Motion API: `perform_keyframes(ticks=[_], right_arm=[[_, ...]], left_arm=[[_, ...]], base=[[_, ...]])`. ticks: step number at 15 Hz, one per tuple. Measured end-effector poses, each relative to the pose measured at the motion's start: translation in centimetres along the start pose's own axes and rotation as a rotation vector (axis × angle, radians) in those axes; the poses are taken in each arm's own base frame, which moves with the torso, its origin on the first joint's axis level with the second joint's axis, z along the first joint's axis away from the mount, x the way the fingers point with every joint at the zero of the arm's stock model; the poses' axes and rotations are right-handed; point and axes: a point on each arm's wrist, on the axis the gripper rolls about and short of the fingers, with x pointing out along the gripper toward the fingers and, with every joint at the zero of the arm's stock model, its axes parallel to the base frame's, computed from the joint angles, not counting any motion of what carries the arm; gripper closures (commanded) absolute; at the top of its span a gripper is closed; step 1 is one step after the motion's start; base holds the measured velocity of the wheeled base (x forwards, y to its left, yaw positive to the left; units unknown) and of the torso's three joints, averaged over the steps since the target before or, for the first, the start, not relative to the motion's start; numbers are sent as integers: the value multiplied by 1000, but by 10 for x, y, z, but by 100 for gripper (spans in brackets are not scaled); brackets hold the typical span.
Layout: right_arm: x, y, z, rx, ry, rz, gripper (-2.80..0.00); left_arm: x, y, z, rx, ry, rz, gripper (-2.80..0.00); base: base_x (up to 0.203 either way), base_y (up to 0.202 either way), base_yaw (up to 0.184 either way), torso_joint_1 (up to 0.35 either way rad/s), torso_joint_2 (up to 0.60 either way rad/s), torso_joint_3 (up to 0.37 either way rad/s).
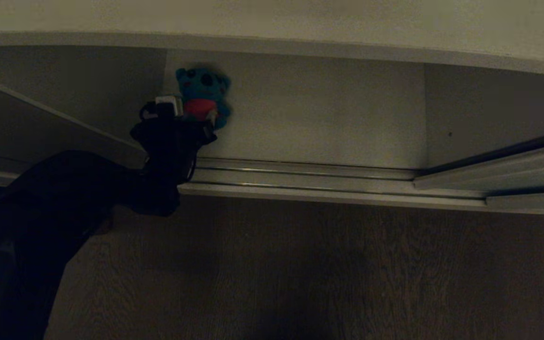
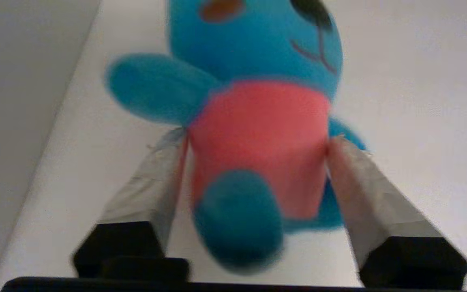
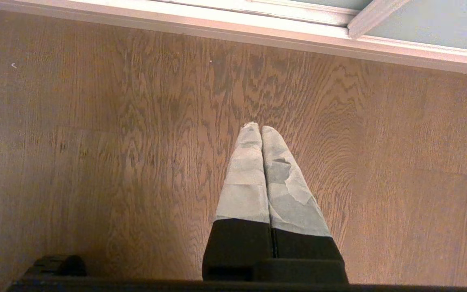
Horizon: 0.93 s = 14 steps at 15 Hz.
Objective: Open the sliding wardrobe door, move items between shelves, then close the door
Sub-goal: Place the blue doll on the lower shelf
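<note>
Left gripper (image 2: pixel 253 142) reaching into the open wardrobe at its lowest level, with the teal-blue bear (image 2: pixel 258 121) between its two taped fingers (image 2: pixel 152 182). The fingers stand spread on either side of the bear's red belly; in the left wrist view they appear to touch or nearly touch its sides, though blur makes it hard to tell whether any grip remains. The bear lies on the off-white shelf (image 2: pixel 420 101), belly toward the wrist camera, close to the shelf's left side wall (image 2: pixel 22 101). In the head view the bear (image 1: pixel 203 97) sits at the left of the lit shelf (image 1: pixel 324 118), just behind the sliding track (image 1: pixel 300 172), with the left gripper (image 1: pixel 191 115) and its dark arm coming in from the lower left. The sliding wardrobe door (image 1: pixel 513 165) is drawn to the right. Right gripper (image 3: pixel 261 129) hangs over the wooden floor (image 3: pixel 95 142), clenched and empty, near the wardrobe's base rail (image 3: pixel 258 24).
</note>
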Motion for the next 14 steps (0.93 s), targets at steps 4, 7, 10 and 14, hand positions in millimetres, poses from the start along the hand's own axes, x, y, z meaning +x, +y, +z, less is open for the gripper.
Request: perform_keyframes(ticks=[4,7,10,14], right_arm=[[0,0,0,0,-1,-1,0],[0,0,0,0,0,0,0],[0,0,0,0,0,0,0],[0,0,0,0,0,0,0]], left_arm=[[-4,3,23,4,-20,-5,-280],[-15,5,41,4,-1,-6,0],[-31,7,64,13,73,-9,0],[-68,11,120,21,199,-24,0]], base=[[0,0,0,0,0,0],[0,0,0,0,0,0],[0,0,0,0,0,0],[0,0,0,0,0,0]])
